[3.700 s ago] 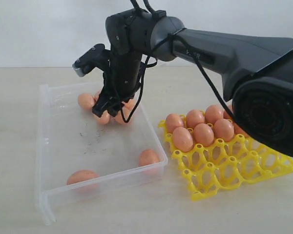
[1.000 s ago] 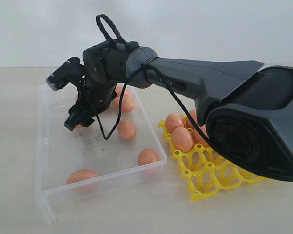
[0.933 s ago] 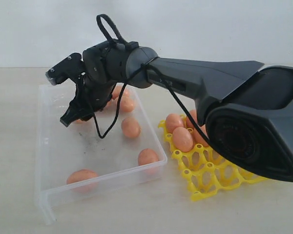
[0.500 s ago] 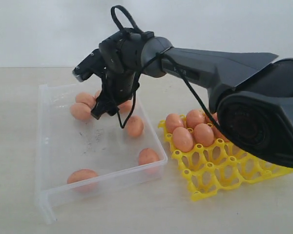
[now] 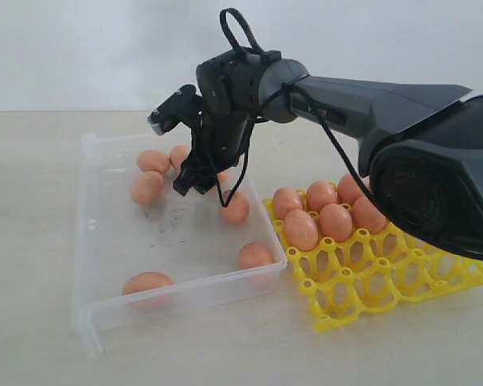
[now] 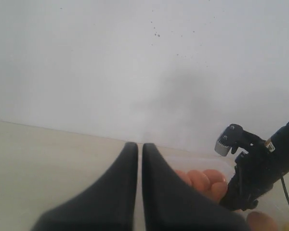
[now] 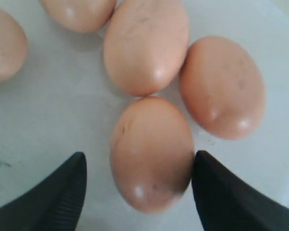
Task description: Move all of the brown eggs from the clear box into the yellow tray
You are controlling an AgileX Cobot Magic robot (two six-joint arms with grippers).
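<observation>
Room is tight where the right fingers (image 5: 190,182) hang, low over the far end of the clear box (image 5: 193,288). The right arm reaches across from the tray side, and part of the cluster beneath it is hidden from where I stand.

A handful of brown eggs (image 5: 147,186) lie loose on the box floor: several near the far wall, one by the tray-side wall and two toward the front. The yellow tray (image 5: 370,281) stands just beside the box on the tabletop (image 5: 32,338). Eggs fill its back cups, and the front rows are bare.

The wrist view shows the right fingers (image 7: 62,192) spread wide and gripping nothing. One egg (image 7: 151,154) lies on the box floor squarely between them. Its long axis runs across the line from finger to finger, so the pads face its narrow flanks. Its far tip touches, or all but touches, a second egg (image 7: 145,45). A third egg (image 7: 221,86) lies just beside one finger.

The left fingers (image 6: 127,163) are pressed together with nothing between them. They sit well back from the box, so the right arm is plainly the nearer one.

I'd judge the next step to be a straight drop and a gentle squeeze. The worry is the finger on the crowded side nudging that third egg.
</observation>
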